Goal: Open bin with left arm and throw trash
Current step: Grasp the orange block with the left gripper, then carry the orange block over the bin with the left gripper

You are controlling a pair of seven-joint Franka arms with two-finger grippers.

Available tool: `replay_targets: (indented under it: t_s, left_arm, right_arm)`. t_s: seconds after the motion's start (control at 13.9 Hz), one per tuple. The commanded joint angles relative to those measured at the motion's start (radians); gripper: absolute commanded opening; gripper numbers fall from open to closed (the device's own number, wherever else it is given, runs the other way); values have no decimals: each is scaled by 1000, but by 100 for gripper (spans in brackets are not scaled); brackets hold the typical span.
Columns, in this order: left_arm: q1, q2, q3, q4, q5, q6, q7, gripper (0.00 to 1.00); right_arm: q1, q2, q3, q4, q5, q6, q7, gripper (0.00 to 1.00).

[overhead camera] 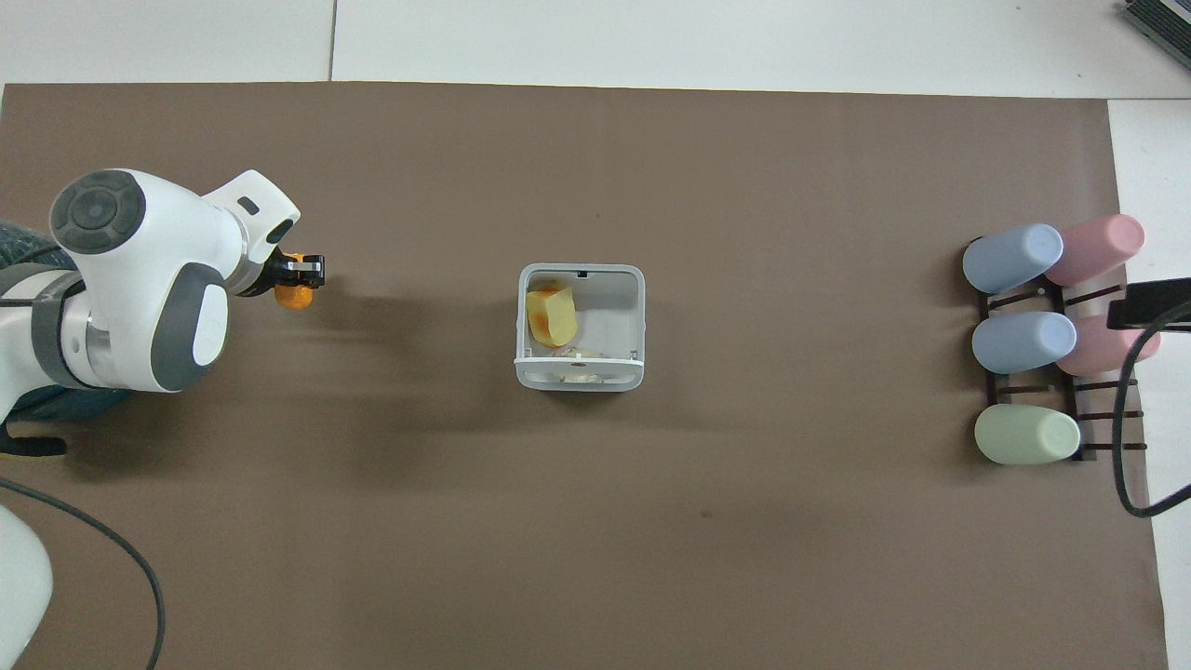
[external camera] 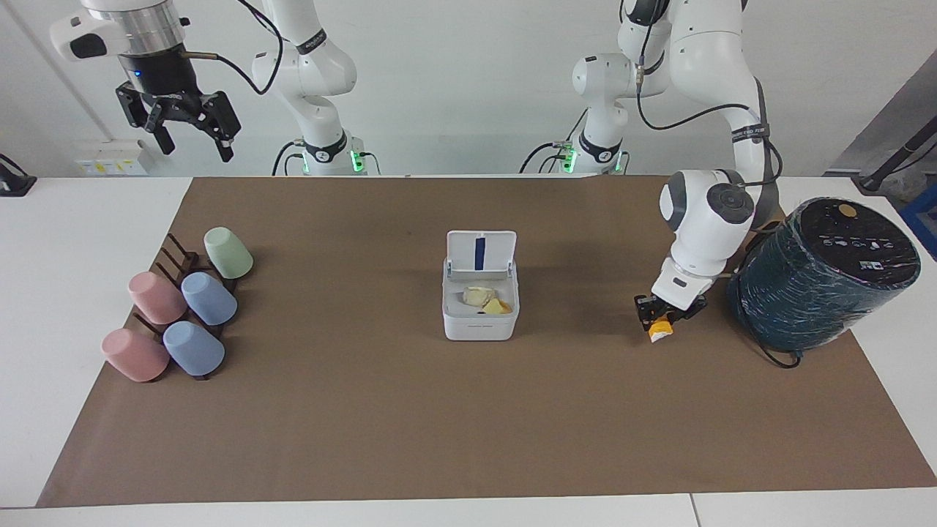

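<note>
Two scraps, a cream paper wad (external camera: 474,296) and a pale yellow piece (external camera: 497,307), lay inside the white bin (external camera: 479,327) at the middle of the brown mat (external camera: 410,410) on the worktop, its lid (external camera: 481,253) standing upright. Toward the left arm's end, the left pincer (external camera: 661,316) pinched the orange piece (external camera: 659,330) beside the dark teal cylinder (external camera: 820,278). Waiting, the right pincer (external camera: 192,143) hung spread above the worktop's right-arm end, with the pastel cups (external camera: 179,311) lying on a rack there.
</note>
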Motion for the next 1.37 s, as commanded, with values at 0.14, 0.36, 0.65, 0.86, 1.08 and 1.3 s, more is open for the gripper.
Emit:
replay_targets:
  t_s: [0.14,0.36,0.65,0.86,1.08,1.3]
  left_arm:
    - [-175,16,7,164,4,-182,-262,0]
    - [-305,14,7,175,-8,-179,-452,0]
    - [-413,17,4,198,-31,-170,-609,0]
    - [-462,19,4,194,-52,-104,-673,0]
    - [-494,20,2,175,-65,-59,-704,0]
    - [-520,53,4,162,-65,-10,-753,14]
  right_arm:
    - [0,-10,-4,-8,18,-9,-30,100]
    - [0,-10,-4,-8,18,-9,-30,100]
    - [0,1,2,-10,12,-10,-36,100]
    - [-9,55,0,1,1,-27,-45,100]
    - [-16,113,0,21,-1,-12,-90,100]
    - [-8,135,0,10,-2,17,-91,100]
